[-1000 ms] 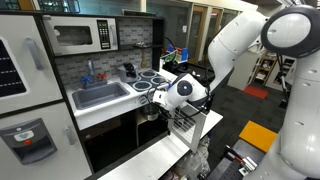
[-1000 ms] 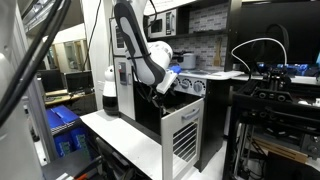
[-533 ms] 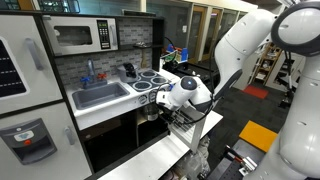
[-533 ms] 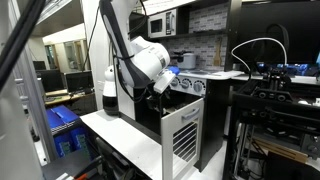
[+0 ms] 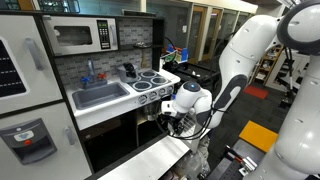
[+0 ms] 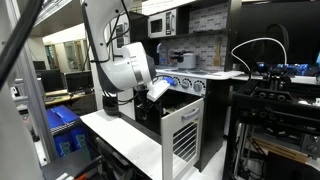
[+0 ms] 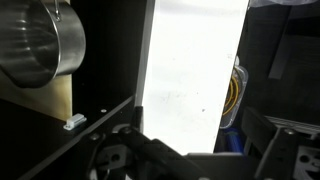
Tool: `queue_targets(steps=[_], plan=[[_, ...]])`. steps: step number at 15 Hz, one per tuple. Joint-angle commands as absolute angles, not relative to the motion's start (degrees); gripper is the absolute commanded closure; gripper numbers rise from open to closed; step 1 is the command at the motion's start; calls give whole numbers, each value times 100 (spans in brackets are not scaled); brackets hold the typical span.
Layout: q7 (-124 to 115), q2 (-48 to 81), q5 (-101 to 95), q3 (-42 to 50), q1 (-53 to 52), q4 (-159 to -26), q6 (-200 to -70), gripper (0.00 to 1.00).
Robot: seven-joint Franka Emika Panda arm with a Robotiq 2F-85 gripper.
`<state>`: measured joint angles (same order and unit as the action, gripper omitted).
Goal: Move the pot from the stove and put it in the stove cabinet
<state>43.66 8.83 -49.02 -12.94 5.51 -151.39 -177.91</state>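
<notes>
The steel pot (image 7: 40, 45) shows at the top left of the wrist view, inside the dark stove cabinet next to a pale wooden panel. It is apart from my gripper. My gripper (image 7: 200, 160) is open and empty, its dark fingers at the bottom of the frame. In both exterior views my gripper (image 5: 172, 112) (image 6: 158, 92) hangs just outside the open cabinet (image 5: 125, 135) below the stove (image 5: 150, 78). The stove top holds another pot.
A sink (image 5: 100, 95) lies beside the stove, with a microwave (image 5: 82, 36) above it. A grey pot with a lid stands on the stove top. The open white cabinet door (image 6: 182, 135) is close to my gripper. A white platform (image 5: 150, 160) lies below it.
My arm has drawn back and down, away from the cabinet opening. The pot has stayed inside the cabinet.
</notes>
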Motion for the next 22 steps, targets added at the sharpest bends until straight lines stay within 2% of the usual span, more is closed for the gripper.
queue_targets(steps=[1, 7, 10, 12, 14, 15, 19, 22], plan=[[5927, 724, -3292, -2417, 1350, -15375, -17679, 0], [8167, 657, -534, -4551, 2738, -14783, -16600, 0], [9141, 197, 683, -5009, 3102, -14325, -15695, 0], [9607, -297, 1329, -4949, 3148, -14024, -15022, 0], [9941, -842, 1760, -4690, 3112, -13716, -14248, 0], [9933, -1024, 1720, -3635, 2197, -13562, -13897, 0], [9480, -1574, 852, -2009, 992, -13195, -12847, 0], [9161, -1792, 141, -1243, 355, -12964, -12225, 0]])
